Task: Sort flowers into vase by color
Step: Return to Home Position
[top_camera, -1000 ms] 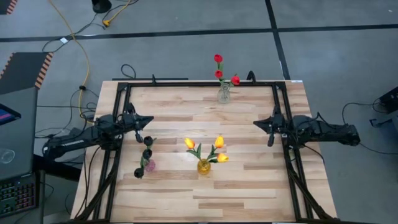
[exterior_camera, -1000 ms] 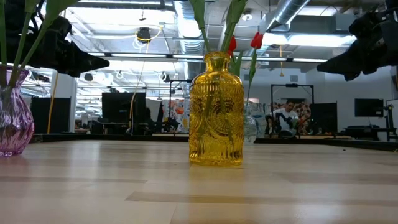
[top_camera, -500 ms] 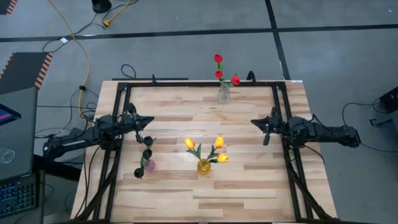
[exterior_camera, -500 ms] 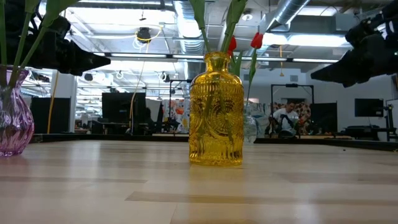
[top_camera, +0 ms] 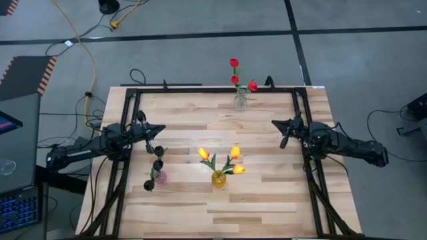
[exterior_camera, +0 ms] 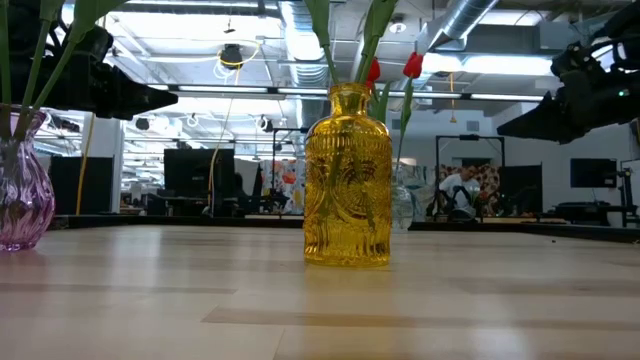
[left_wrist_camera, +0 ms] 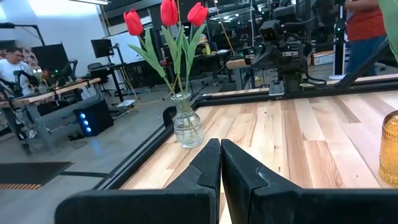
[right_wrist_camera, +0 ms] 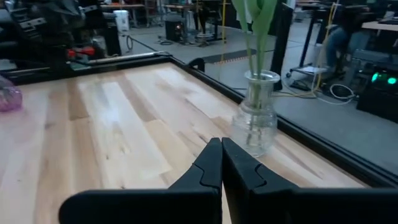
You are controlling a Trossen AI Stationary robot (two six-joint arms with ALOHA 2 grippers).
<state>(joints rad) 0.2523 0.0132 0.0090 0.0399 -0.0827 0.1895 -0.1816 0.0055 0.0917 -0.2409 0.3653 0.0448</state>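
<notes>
Well, both of my grippers are pinched shut, fingertips touching, with nothing held between them. My left gripper hangs over the left side of the table, just inside the left rail of the black frame, with its tips pointing right. My right gripper hangs over the right side, just inside the right rail, pointing left.

A wide band of bare wood runs between the two, from left to right. The clear vase with the red flowers stands at the middle of the far edge, just inside the far rail, and their heads lean out past that edge. The yellow vase with the yellow flowers stands in the middle, nearer than my grippers and well apart from both. The purple vase with the black flowers stands to its left, close to the left rail and just on the near side of my left fingers. Bare boards fill the near part of the table.
</notes>
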